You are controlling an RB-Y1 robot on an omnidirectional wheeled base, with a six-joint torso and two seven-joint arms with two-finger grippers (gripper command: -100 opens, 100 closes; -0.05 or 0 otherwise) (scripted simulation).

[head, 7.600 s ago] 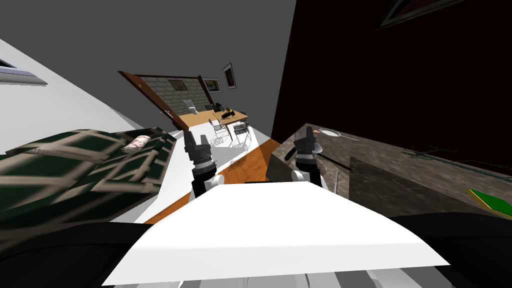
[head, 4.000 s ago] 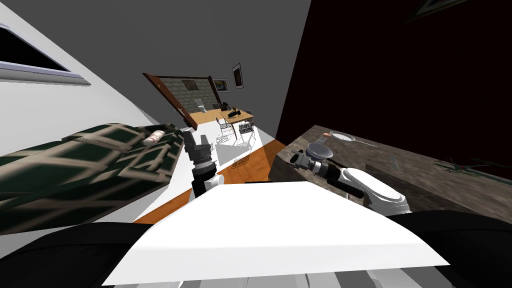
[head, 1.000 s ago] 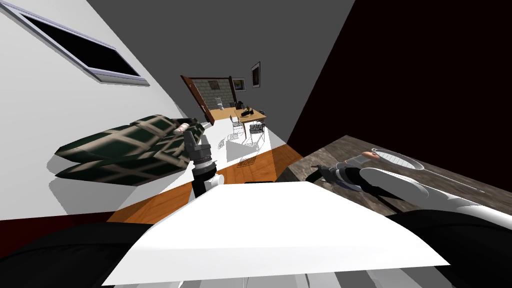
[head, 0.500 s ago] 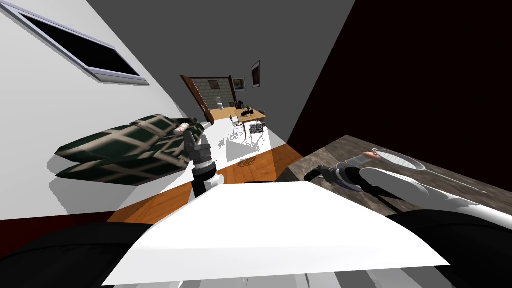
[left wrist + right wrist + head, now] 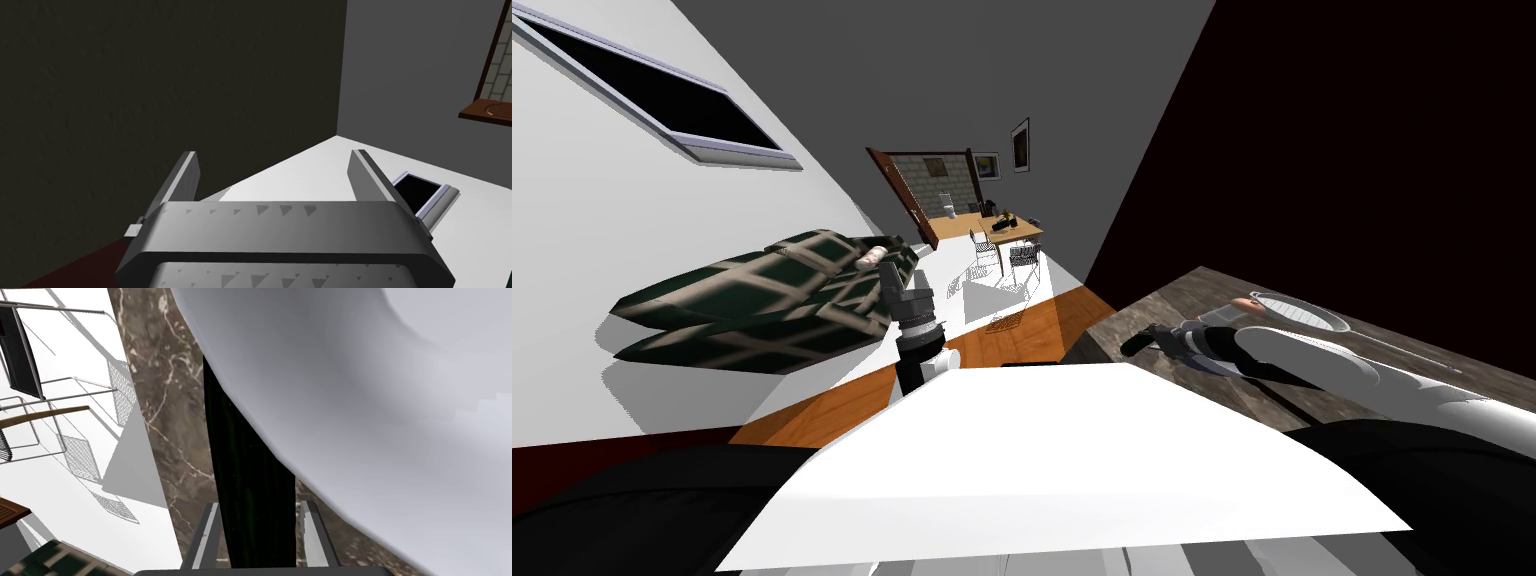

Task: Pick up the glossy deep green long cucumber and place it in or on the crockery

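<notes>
So the dark green cucumber (image 5: 250, 488) is pinched in the right gripper (image 5: 258, 504). Both fingers (image 5: 207, 533) press against its sides, and it runs lengthwise straight out from between them. Its far end disappears behind a big white curved surface (image 5: 375, 413) that sits really close to the hand. I take that for the dish, but I can't tell whether the cucumber actually touches it.

Under all of that is the brown marble counter (image 5: 165, 413) with its white veins. The gripper hangs near the counter's edge, with white floor (image 5: 75, 488) showing just past it.

From the head view, the right arm reaches across the counter toward its near corner. Farther back on the countertop there's a round metal sieve (image 5: 1302, 312) with a long thin handle, well apart from the gripper.

The left gripper (image 5: 273, 155) is spread wide with nothing between its fingers. In the head view it's raised up (image 5: 897, 278) in front of the green checked sofa (image 5: 762, 295), away from the counter.

Way down the room there are a couple of wire chairs (image 5: 992, 258) by a wooden table (image 5: 982, 228), and a brown door (image 5: 897, 195) standing open behind them.
</notes>
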